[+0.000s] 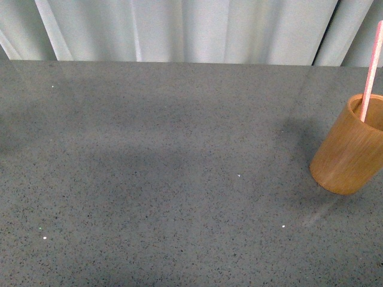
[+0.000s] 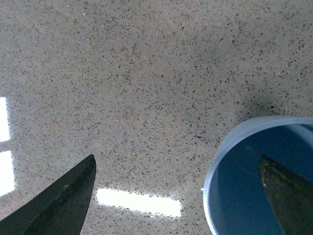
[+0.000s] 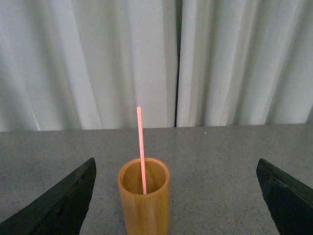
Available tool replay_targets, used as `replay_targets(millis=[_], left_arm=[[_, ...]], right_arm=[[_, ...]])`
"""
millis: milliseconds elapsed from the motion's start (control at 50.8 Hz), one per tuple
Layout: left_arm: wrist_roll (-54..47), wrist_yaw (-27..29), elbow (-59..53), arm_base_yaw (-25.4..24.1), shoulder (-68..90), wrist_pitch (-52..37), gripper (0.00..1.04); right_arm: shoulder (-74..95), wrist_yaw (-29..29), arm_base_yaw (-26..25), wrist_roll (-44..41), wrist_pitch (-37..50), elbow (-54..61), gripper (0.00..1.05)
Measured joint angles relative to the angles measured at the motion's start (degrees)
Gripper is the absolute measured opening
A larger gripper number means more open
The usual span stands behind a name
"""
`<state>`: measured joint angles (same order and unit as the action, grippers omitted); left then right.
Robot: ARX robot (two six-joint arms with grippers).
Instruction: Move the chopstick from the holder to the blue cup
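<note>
grey speckled stone tabletop [image 1: 149, 179] before pale pleated curtains [image 1: 179, 30]. right gripper [image 3: 176, 169], jaws spread wide and empty, faces the holder [image 3: 144, 205], which stands ahead, left of the middle between the fingers but apart from them. the chopstick [image 3: 141, 147] rises from it, long axis near vertical with a slight lean, upper part free above the rim. the right arm is judged the nearer for the pick. left gripper [image 2: 177, 161], likewise wide and empty, hangs above the table with one finger over the mouth of the blue cup [image 2: 234, 191]. the cup is cut off by the frame edge and absent from the front view. the chopstick's foot is hidden inside the holder.
</note>
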<state>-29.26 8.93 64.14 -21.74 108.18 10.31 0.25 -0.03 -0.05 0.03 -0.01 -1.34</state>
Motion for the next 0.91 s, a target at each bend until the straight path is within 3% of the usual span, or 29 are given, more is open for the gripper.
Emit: replay_targets(millis=[158, 276, 670, 729, 906], left_arm=[[-1.79, 0.44, 0.04, 0.72, 2.14, -1.95, 0.98], [-3.76, -1.09, 0.02, 1.92, 3.23, 0.96, 0.73], [-3.69, -5.07, -0.04, 8.22, 1.38, 7.43, 0.09], [-3.54, -5.75, 0.09, 9.01, 0.5, 8.48, 0.03], [-3.69, -6.56, 2.67, 12.22, -3.48, 12.37, 0.03]], right_arm=[[0.0, 0.0, 0.0, 0.0, 0.0, 0.0, 0.95], [-0.02, 0.0, 0.0, 0.0, 0.0, 0.0, 0.95], [-0.02, 0.0, 0.0, 0.0, 0.0, 0.02, 0.95], [-0.02, 0.0, 0.0, 0.0, 0.0, 0.0, 0.95], [-0.02, 0.0, 0.0, 0.02, 0.0, 0.0, 0.95]])
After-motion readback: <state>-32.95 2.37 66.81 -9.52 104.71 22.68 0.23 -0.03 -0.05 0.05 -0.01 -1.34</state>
